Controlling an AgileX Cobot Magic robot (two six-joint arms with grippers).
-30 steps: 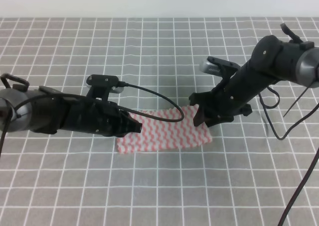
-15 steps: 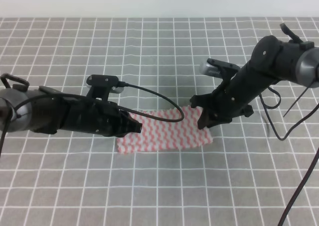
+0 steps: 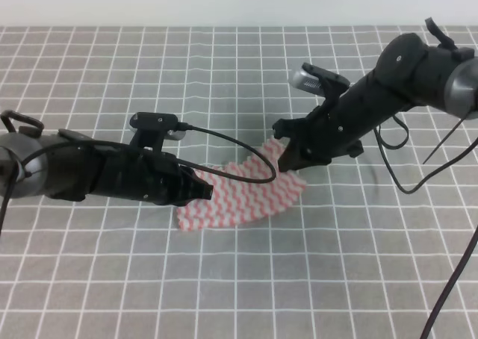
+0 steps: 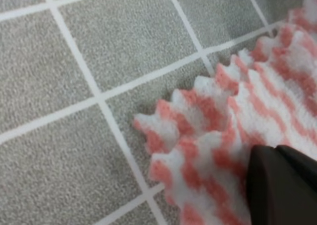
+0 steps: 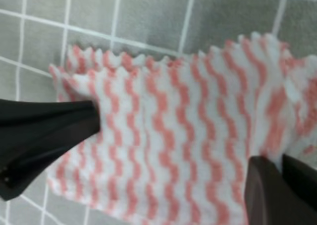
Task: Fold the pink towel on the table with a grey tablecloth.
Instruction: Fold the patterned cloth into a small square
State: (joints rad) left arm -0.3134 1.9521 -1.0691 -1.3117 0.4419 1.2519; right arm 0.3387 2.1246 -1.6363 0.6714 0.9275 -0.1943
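At the pink towel's [image 3: 243,193] right end, right fingers [image 3: 286,155] pinch its raised corner, while left fingers [image 3: 203,190] press closed on its left end, leftward along its long axis.

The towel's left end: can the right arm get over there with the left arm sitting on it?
Probably not easily. The left gripper sits right on that end of the towel, pressing it to the table. The right gripper already holds the other end, so it would have to let go.
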